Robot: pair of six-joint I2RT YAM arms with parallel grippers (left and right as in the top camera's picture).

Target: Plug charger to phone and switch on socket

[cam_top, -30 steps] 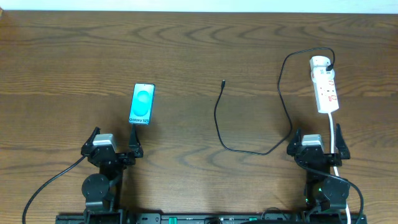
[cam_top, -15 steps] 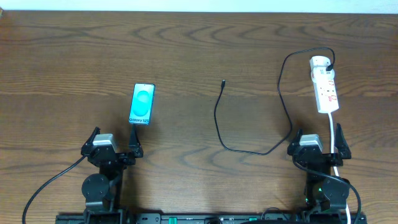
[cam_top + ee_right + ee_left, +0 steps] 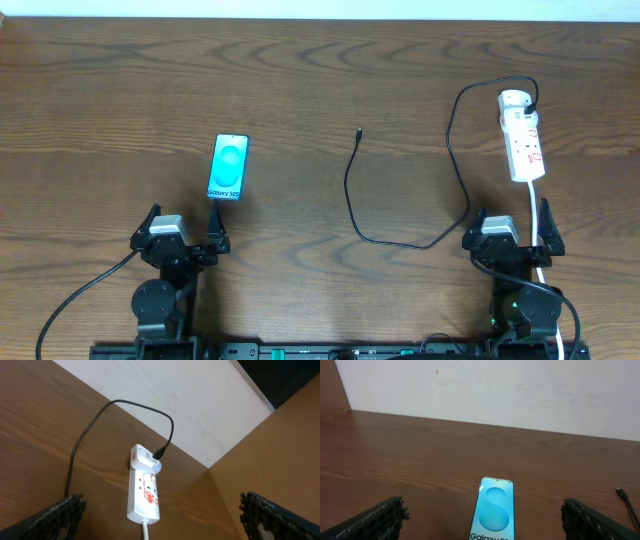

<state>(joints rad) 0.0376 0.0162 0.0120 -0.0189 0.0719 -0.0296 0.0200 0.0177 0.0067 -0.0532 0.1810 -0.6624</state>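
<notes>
The phone lies flat on the table left of centre, its cyan screen lit; it also shows in the left wrist view, phone, just ahead of my open left gripper. The charger cable snakes across the middle, its black tip lying loose, and runs up to a white plug adapter on the socket. In the right wrist view the socket lies ahead of my right gripper, which is open and holds nothing. Both grippers rest near the front edge.
The socket's white cord runs back past the right arm. A black lead trails from the left gripper. A white wall borders the table's far edge, and a brown board stands at the right.
</notes>
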